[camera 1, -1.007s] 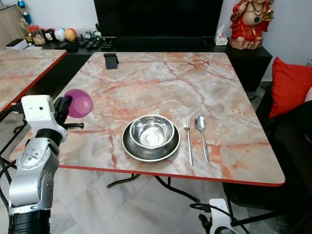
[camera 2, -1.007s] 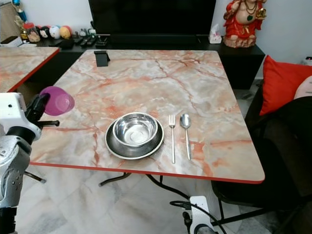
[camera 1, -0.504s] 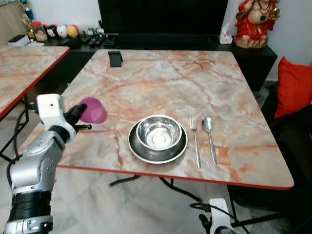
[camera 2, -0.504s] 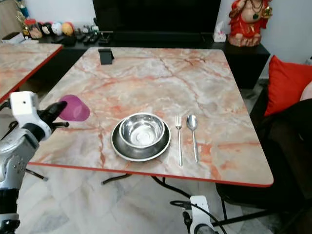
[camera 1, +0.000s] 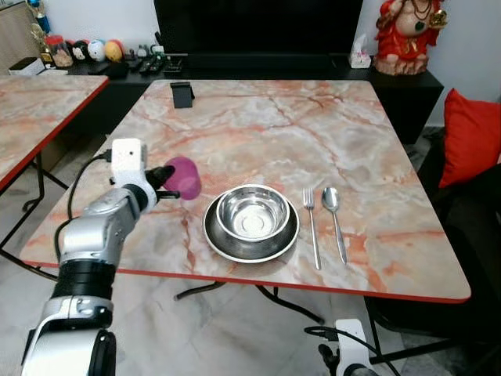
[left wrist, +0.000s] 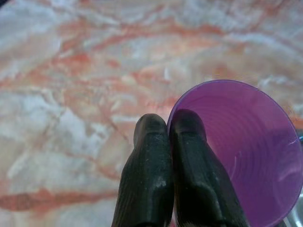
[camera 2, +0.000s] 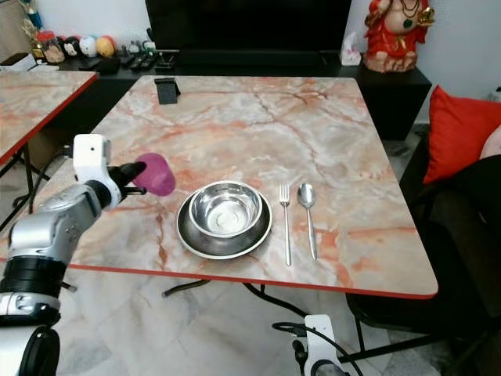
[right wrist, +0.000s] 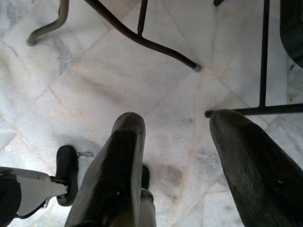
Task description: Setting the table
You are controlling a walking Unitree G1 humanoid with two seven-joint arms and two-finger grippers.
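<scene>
Left eye view: left pincer [camera 1: 167, 177] pinches purple cup [camera 1: 184, 178] above table [camera 1: 258, 133].

1. A bowl [camera 1: 252, 217] sits in a plate [camera 1: 216, 238] near the table's [camera 1: 258, 133] front edge, about midway along it.
2. A fork [camera 1: 311, 225] lies just right of the plate, and a spoon [camera 1: 334, 219] just right of the fork, both pointing toward the far edge.
3. The left gripper [camera 1: 167, 175] holds a cup [camera 1: 183, 178] over the table, just left of the plate, toward the left edge.
4. A small stand [camera 1: 182, 95] sits at the far left corner.
5. The right gripper [right wrist: 182, 161] hangs low over the floor [right wrist: 142, 85], beside the table's legs.
</scene>
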